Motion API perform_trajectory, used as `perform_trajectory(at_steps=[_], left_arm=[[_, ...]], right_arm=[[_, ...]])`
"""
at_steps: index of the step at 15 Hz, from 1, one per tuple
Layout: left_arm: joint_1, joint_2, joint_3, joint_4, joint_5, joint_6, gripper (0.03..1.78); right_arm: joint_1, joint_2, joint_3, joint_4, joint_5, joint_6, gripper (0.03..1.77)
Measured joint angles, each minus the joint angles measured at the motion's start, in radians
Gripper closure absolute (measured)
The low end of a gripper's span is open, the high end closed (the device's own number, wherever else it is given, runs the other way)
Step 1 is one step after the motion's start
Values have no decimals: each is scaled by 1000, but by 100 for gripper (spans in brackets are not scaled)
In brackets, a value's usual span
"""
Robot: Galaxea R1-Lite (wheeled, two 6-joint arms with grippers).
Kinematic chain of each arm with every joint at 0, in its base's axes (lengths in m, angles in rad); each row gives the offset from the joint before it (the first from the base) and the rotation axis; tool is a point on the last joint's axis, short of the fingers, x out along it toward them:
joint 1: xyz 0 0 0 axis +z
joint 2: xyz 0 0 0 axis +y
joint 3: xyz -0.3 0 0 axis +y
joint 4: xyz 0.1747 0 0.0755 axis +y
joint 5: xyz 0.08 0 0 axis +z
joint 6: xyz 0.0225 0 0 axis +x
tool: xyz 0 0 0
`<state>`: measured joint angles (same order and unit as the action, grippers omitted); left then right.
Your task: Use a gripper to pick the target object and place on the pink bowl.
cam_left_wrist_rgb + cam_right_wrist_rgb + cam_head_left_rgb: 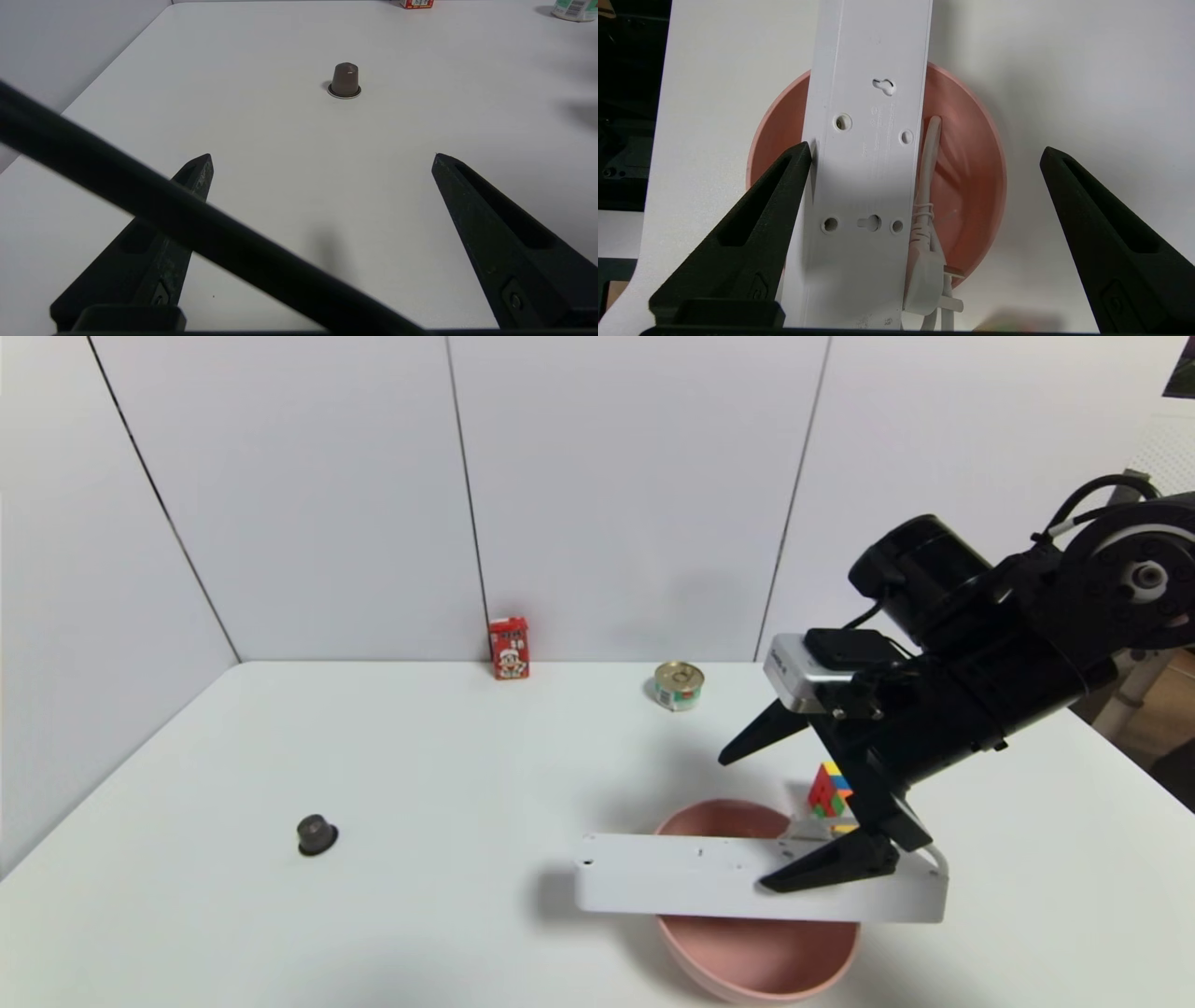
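Note:
The white power strip lies across the pink bowl with its screw-holed underside up, and both ends stick out past the rim. My right gripper hovers over the strip's right end, open wide and holding nothing. In the right wrist view the strip spans the bowl, and its white cord and plug hang into the bowl beside it. There the right gripper has one fingertip right beside the strip's long edge and the other far off over bare table. The left gripper is open over bare table.
A multicoloured puzzle cube stands just behind the bowl, under the right arm. A tin can and a red carton are near the back wall. A brown capsule sits at the left. A black cable crosses the left wrist view.

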<state>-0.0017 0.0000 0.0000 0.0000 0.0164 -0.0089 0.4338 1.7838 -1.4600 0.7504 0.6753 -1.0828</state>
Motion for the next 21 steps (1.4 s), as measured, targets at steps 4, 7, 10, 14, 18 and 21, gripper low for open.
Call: perform_trajectory(at_steps=[4,7,10,14,18,21], left_arm=[[1,0,0,0,0,0,12],[0,0,0,0,0,0,12],[0,0,0,0,0,0,12],[0,0,0,0,0,0,12],[0,0,0,0,0,0,12],[0,0,0,0,0,0,12]], right_arm=[[-4,-6,13,4,1,-2,11],[-10,-10,15,4,1,-2,10],[-27,-17,2,5,3,0,10],[-58,-32,-37,5,5,8,10],[-114,-85,-90,4,8,86,10],[-168,-183,-102,4,4,270,10]])
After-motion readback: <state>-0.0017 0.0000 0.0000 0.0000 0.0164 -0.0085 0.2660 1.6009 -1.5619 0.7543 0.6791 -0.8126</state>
